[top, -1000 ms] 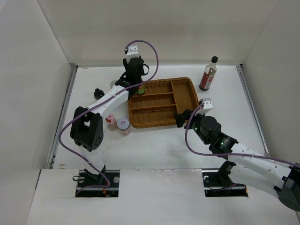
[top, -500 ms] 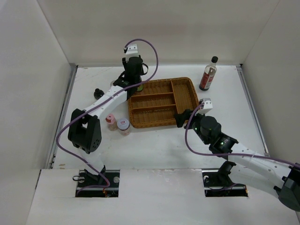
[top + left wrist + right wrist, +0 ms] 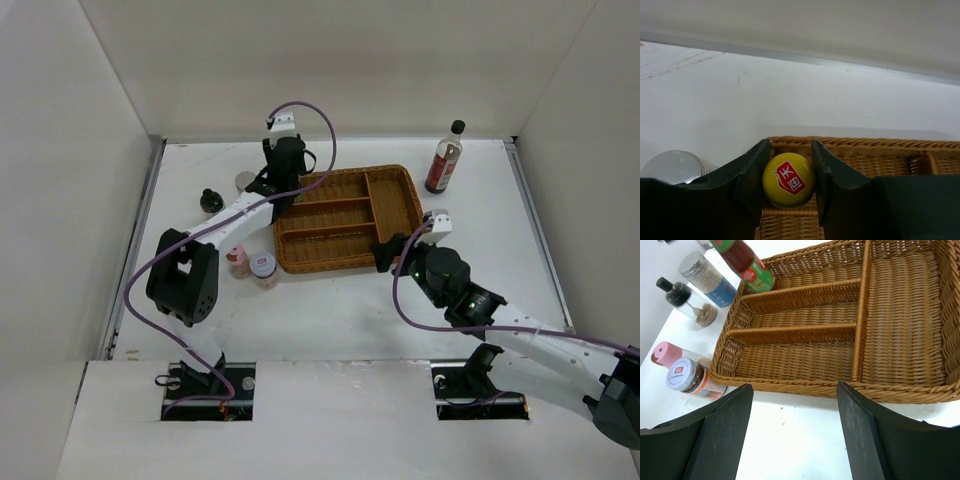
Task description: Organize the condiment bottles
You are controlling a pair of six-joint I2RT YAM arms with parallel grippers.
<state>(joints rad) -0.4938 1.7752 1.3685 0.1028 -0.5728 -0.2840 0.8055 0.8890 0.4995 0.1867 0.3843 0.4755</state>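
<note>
My left gripper point(image 3: 789, 162) is shut on the yellow cap point(image 3: 788, 180) of a red-bodied, green-labelled bottle point(image 3: 744, 261). It holds the bottle upright at the far-left corner of the wicker tray point(image 3: 392, 205). In the top view the left gripper point(image 3: 286, 186) hides the bottle. On the table left of the tray stand the silver-lidded jar point(image 3: 244, 181), black-capped jar point(image 3: 210, 200), pink-lidded jar point(image 3: 236, 258) and white-lidded jar point(image 3: 263, 266). The tall dark-sauce bottle point(image 3: 444, 160) stands at the far right. My right gripper point(image 3: 795, 387) is open and empty, at the tray's near-right corner.
The tray point(image 3: 900, 310) has three long compartments on the left and one wide one on the right, all bare. White walls enclose the table on three sides. The left arm's purple cable point(image 3: 325, 130) loops above the tray's far edge.
My left gripper has shifted slightly with the yellow-capped bottle at the tray's far-left corner and now covers it in the top view. The right arm has barely moved.
</note>
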